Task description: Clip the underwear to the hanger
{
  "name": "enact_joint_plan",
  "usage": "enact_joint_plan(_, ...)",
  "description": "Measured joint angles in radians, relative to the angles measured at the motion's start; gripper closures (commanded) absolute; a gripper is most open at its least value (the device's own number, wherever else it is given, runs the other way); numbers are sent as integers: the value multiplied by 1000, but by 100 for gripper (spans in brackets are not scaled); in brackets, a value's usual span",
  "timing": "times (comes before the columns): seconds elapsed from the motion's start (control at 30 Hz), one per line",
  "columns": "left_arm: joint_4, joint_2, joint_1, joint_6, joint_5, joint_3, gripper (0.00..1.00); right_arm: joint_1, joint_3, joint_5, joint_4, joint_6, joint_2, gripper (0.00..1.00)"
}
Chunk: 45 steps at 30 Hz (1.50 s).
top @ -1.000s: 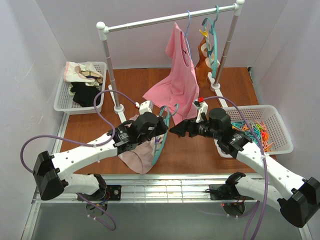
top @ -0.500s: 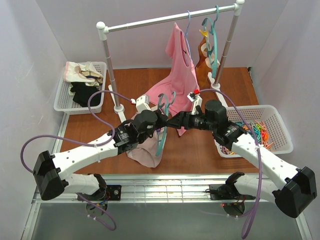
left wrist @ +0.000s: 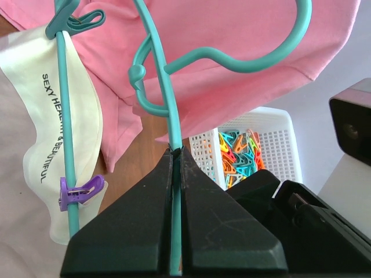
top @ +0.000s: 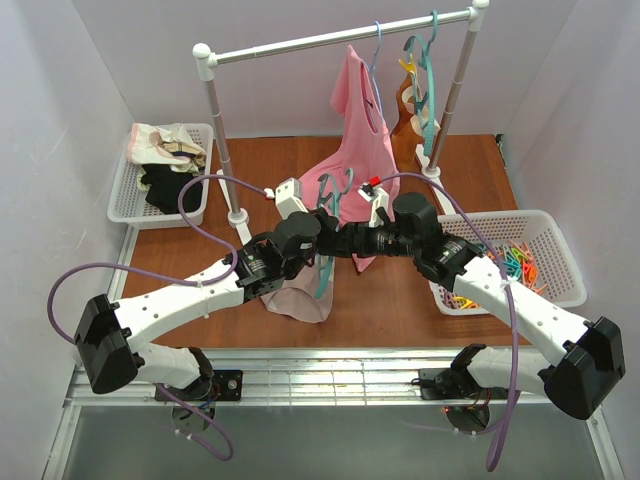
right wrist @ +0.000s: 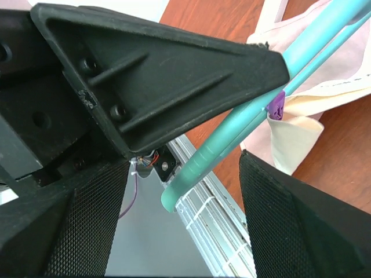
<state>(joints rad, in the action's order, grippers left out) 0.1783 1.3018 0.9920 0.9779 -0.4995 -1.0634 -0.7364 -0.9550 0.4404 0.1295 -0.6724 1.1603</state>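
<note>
- Two pegs on one bar of the hanger (left wrist: 168, 98): a teal peg (left wrist: 75, 20) and a purple peg (left wrist: 81, 190), both biting the cream strip of the underwear (left wrist: 35, 116).
- Held in the air over the middle of the surface, slightly toward its near edge, the underwear drooping below.
- Left claw (left wrist: 174, 153): pressed together on the hanger's stem under the hook.
- Right claw (right wrist: 185, 179): spread, one finger on each side of the hanger's arm end; contact not possible to tell.
- Step in hand, as judged: clipping seems done or almost done.
- Next move calls for closing gently on the arm without knocking the pegs, or fetching another peg from the basket (top: 540, 215) at the right edge.
</note>
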Motion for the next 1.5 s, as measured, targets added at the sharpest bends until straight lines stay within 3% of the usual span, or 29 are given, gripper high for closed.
enact_joint_plan(0.3,-40,-2,0,14,-9,0,100,-38,-60,-67,114,40,52,48)
enact_joint_plan(0.63,-52,-10,5,16,-13,0,100,-72,-125,-209,256,76,76,79)
enact_joint_plan(1.0,-52,-13,5,-5,5,0,100,-90,-161,-312,359,96,61,99)
enact_joint_plan(1.2,-60,-66,5,-40,10,24,82,-82,-180,-372,414,102,61,99)
enact_joint_plan(1.33,-59,-135,5,-60,10,67,56,-79,-204,-397,449,109,62,99)
enact_joint_plan(1.5,-46,-226,5,-86,6,140,38,-79,-281,-408,471,137,94,99)
